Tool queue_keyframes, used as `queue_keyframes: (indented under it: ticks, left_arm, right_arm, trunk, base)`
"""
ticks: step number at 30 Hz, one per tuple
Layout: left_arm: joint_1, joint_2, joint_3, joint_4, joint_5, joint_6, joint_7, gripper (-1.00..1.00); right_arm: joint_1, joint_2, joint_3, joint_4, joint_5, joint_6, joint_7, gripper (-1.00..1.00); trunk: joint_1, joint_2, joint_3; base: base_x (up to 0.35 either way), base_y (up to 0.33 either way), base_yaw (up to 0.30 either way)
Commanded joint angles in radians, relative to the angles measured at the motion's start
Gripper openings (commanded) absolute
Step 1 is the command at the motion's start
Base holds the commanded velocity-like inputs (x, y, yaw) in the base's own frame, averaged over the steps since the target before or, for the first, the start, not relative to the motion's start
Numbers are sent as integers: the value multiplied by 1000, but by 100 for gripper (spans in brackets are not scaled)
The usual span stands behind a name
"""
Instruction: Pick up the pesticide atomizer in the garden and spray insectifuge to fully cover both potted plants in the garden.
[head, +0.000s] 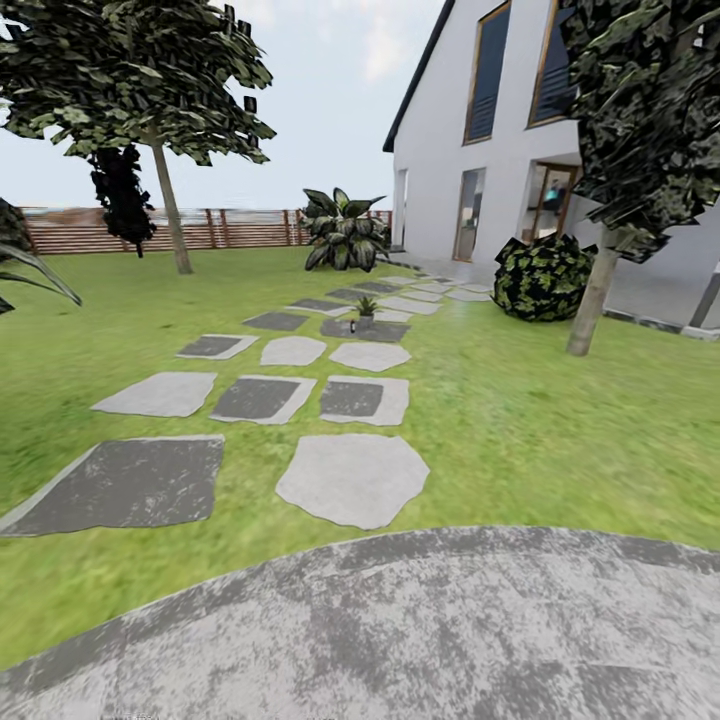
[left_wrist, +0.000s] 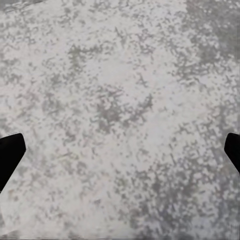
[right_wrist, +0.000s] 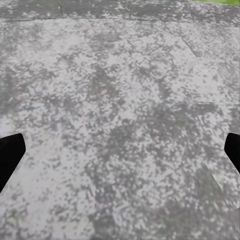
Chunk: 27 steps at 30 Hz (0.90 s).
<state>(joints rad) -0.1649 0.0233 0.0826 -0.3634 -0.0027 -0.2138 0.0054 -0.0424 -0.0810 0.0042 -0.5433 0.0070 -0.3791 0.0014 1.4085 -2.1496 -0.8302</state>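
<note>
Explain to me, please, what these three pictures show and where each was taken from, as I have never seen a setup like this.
This is a simulated wheeled robot with two arms, steered by a person. The large picture comes from a camera on its head, looking over a garden: a paved stone patio at the robot's base, stepping stones crossing the lawn, and a white house on the right. Far along the path stands one small potted plant; a tiny dark object beside it is too small to identify. The other two pictures come from cameras near each arm's pincer, both looking down at the stone paving. The dark finger tips of the left pincer and those of the right show at the edges, spread apart, holding nothing.
</note>
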Motion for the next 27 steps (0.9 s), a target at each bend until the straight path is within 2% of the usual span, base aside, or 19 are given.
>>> queue_keyframes:
  ticks: [1, 17, 21, 27]
  left_arm:
    - [-1, 0, 2, 1, 0, -3, 1, 100]
    - [-13, -4, -5, -14, -7, -2, 0, 100]
    - [-38, -7, -10, -15, -9, -3, 0, 100]
    - [-46, -2, -9, 1, -9, -2, 1, 100]
  right_arm:
    - [0, 0, 0, 0, 1, -3, 0, 100]
    - [0, 1, -2, -2, 0, -3, 0, 100]
    - [0, 3, -3, -7, -3, -3, -3, 100]
    - [0, 3, -1, -3, 0, -2, 1, 100]
  trunk:
    - [0, 0, -2]
    - [0, 0, -19]
    - [0, 0, -20]
    - [0, 0, -21]
  base:
    - [0, 0, 233]
    - [0, 0, 183]
    - [0, 0, 49]
    - [0, 0, 6]
